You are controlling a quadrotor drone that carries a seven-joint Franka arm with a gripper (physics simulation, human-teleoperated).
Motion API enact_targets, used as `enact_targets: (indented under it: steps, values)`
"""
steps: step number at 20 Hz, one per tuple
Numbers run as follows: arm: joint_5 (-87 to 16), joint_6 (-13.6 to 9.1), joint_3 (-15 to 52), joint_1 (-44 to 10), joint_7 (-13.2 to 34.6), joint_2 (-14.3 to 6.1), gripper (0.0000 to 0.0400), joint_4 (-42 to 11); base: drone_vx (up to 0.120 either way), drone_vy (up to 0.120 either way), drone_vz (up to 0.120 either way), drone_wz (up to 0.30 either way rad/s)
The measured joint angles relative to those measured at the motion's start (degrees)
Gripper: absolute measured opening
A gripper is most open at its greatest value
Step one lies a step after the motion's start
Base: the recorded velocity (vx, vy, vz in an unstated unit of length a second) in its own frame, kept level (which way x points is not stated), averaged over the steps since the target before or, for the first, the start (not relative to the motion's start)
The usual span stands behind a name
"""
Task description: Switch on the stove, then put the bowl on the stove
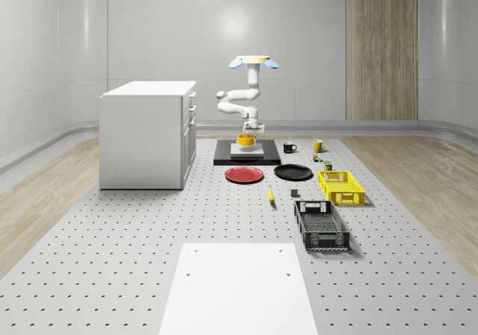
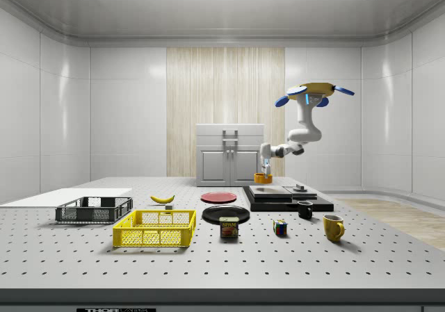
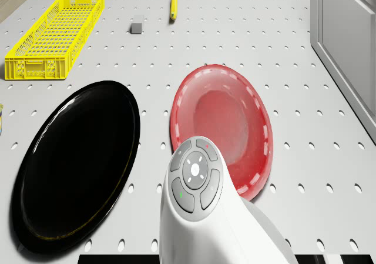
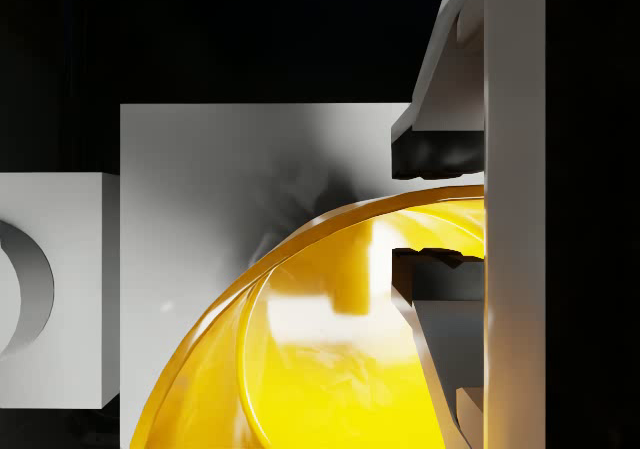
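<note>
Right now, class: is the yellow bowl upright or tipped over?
Upright. The glossy yellow bowl is held level just above the stove's pale plate, its opening facing up, with the end effector pinching its rim.

The robot's white arm (image 3: 217, 217) reaches out over the perforated surface (image 3: 235, 34), partly covering a red plate (image 3: 226, 111). A black plate (image 3: 76, 164) lies just beside it. Farther off sit a yellow basket (image 3: 56, 34), a banana (image 3: 173, 4) and a small grey block (image 3: 137, 27).
</note>
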Motion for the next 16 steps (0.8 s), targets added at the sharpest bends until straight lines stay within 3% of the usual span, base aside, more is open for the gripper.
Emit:
enact_targets:
  steps: [14, 16]
  values:
    - [-5.70, 2.87, -5.96, -1.26, -0.47, 1.28, 0.0100, 3.64, 0.000, 0.000, 0.000, 0.000]
    - [-6.03, 2.92, -6.26, -1.26, -0.55, 1.46, 0.0218, 3.84, 0.000, 0.000, 0.000, 0.000]
